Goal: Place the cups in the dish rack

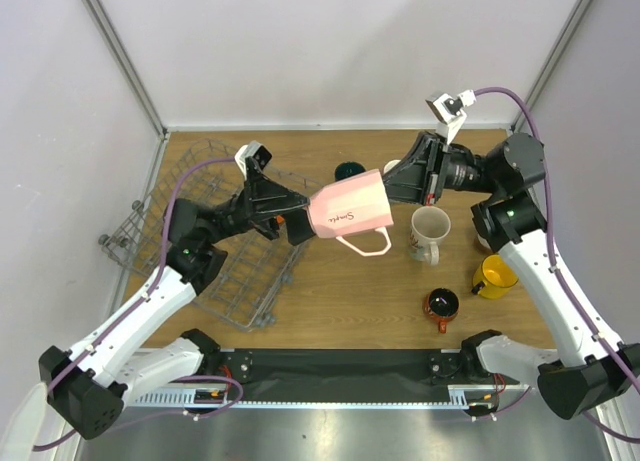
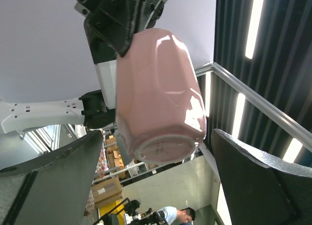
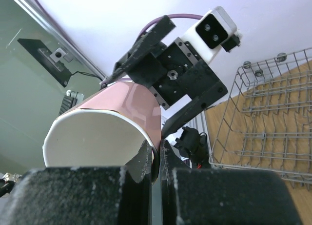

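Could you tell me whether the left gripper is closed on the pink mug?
No, the left gripper has its fingers wide apart either side of the pink mug, with gaps showing.

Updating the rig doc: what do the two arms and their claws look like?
Left arm and right arm: white links and black joints. A purple cable runs along each to a white wrist camera. Left claw and right claw: black, rough-textured fingers.
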`<state>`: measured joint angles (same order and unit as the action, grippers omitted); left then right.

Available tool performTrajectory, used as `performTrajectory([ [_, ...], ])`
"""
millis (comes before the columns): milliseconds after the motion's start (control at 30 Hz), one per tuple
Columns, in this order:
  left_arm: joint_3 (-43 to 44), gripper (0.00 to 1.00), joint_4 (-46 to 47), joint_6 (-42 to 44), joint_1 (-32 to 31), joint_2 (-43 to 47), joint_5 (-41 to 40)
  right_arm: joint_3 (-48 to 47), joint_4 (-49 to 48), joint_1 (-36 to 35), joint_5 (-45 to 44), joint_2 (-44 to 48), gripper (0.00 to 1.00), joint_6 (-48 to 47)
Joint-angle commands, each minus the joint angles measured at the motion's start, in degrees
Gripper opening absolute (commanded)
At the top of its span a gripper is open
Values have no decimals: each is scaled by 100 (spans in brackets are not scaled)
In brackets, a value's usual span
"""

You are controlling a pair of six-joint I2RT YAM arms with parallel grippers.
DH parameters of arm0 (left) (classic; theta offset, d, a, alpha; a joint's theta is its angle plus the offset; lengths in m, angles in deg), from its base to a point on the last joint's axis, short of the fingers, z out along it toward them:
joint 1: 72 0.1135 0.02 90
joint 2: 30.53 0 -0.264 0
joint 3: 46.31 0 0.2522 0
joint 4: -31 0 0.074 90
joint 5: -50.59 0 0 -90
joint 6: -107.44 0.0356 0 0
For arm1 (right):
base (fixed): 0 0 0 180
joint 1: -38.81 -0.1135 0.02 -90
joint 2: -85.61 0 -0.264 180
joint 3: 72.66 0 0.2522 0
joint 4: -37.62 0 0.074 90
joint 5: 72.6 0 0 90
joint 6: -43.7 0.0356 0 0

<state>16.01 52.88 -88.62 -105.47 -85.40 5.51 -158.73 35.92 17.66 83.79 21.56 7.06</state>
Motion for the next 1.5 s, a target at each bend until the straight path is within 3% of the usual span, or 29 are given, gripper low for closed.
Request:
performTrajectory([
  [0,137,100,444,-213,-63,47,-177,-195,-71,-126,-364,-20,0,-62],
  [400,146,100,259,-161,-124,20,-177,-274,52,-442,-548,-292,0,-309],
  [833,277,100,119,-99,-124,-59,-239,-512,878,-751,-662,-371,0,-1055],
  [933,303,96,110,-108,-116,-59,-221,-503,905,-759,-715,-406,0,-1100],
  [1033,313,79,101,-108,-124,-59,-195,-520,914,-777,-777,-406,0,-1118],
  [1067,304,65,136,-134,-124,-50,-195,-521,914,-777,-803,-432,0,-1144],
  [1133,269,51,198,-178,-124,-50,-186,-521,905,-794,-821,-459,0,-1162],
  [1200,233,26,303,-222,-124,-50,-177,-529,913,-795,-821,-503,0,-1179],
  [1233,199,6,321,-239,-124,-50,-160,-538,940,-803,-829,-529,0,-1205],
  [1267,181,0,330,-248,-116,-50,-142,-625,1175,-803,-864,-547,0,-1258],
  [1333,128,0,330,-249,-54,-24,-133,-748,1667,-742,-969,-635,33,-1530],
  [1367,145,0,147,-153,-10,29,-107,-836,2044,-637,-1040,-670,64,-1574],
  [1433,224,0,-336,67,138,99,-2,-898,2423,-461,-1198,-644,81,-1618],
  [1467,251,0,-582,346,348,204,120,-907,2782,-234,-1468,-591,99,-1636],
])
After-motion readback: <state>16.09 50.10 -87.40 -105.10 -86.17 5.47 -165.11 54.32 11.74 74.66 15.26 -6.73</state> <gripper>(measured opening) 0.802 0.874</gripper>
